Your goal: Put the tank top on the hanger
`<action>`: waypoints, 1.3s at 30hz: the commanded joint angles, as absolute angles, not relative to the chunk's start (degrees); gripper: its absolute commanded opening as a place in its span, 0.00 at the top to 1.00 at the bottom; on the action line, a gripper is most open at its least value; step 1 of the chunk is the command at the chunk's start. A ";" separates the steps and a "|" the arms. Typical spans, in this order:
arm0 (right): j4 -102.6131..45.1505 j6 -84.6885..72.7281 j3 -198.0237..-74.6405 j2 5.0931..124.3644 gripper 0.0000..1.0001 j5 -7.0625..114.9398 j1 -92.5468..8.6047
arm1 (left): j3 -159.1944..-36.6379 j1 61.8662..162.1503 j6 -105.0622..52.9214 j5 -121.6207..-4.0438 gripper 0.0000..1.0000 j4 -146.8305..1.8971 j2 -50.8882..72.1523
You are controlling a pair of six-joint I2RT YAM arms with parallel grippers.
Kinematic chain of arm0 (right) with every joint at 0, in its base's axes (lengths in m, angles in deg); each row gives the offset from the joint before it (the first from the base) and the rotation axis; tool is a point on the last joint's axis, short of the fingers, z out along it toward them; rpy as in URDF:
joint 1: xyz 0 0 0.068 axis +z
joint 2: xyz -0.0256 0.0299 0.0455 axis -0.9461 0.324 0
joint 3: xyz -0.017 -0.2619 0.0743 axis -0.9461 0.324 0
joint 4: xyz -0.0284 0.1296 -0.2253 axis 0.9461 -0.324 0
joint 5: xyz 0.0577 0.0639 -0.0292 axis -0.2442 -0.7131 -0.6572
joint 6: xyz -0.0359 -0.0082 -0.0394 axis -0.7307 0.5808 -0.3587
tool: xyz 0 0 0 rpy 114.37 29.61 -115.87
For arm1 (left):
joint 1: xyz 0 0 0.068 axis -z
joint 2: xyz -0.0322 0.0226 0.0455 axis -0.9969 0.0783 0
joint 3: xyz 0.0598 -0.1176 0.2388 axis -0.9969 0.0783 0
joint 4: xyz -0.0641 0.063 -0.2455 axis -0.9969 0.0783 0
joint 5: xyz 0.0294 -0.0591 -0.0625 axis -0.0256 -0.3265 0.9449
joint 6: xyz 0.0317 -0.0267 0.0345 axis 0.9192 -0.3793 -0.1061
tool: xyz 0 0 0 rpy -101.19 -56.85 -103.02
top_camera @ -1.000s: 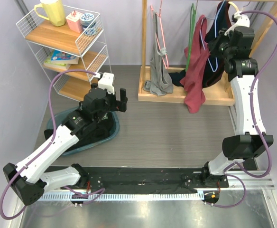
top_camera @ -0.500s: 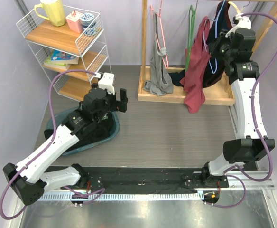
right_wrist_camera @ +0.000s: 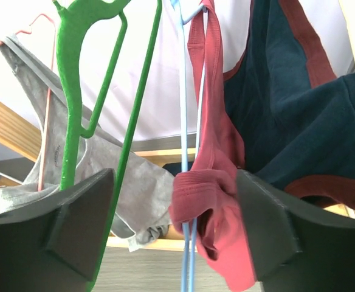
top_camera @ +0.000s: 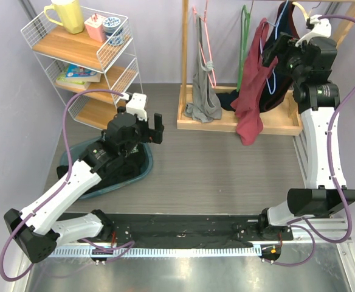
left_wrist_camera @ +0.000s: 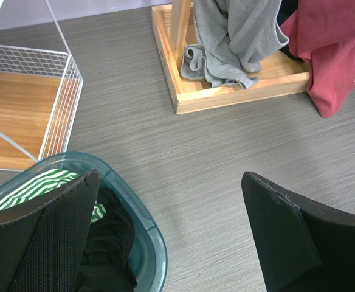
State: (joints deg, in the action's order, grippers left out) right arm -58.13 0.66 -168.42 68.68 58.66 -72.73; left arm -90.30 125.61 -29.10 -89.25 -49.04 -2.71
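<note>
The maroon tank top (right_wrist_camera: 217,201) hangs bunched by one strap on the light-blue hanger (right_wrist_camera: 185,267) on the far-right wooden rack (top_camera: 238,125), between the green hanger (right_wrist_camera: 74,91) and the navy garment (right_wrist_camera: 287,103). The right gripper (right_wrist_camera: 174,176) gapes wide around it. The left gripper (left_wrist_camera: 170,179), also wide open and empty, hovers over the teal basin (left_wrist_camera: 156,243) at the left.

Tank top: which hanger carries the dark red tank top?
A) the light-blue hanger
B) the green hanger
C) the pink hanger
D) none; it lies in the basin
A: in the right wrist view the tank top hangs by its strap over the light-blue hanger, beside the green hanger; the pink hanger carries the grey garment.
</note>
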 commanded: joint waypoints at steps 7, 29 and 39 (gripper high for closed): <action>-56.70 2.50 -162.05 54.96 0.02 56.49 -73.03 | -89.99 125.41 -29.17 -90.77 0.00 -50.59 -5.80; -57.58 2.50 -118.02 22.41 0.00 57.62 -73.03 | -83.40 115.22 -26.09 -93.59 0.00 -50.59 -19.16; -57.58 2.06 -116.24 21.44 0.00 58.68 -73.03 | -83.32 115.22 -25.74 -92.89 0.00 -50.68 -18.54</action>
State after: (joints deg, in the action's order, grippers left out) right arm -59.82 2.49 -116.09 22.24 57.90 -72.73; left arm -83.13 115.38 -26.87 -92.15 -49.04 -18.49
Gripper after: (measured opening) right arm 0.996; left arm 0.996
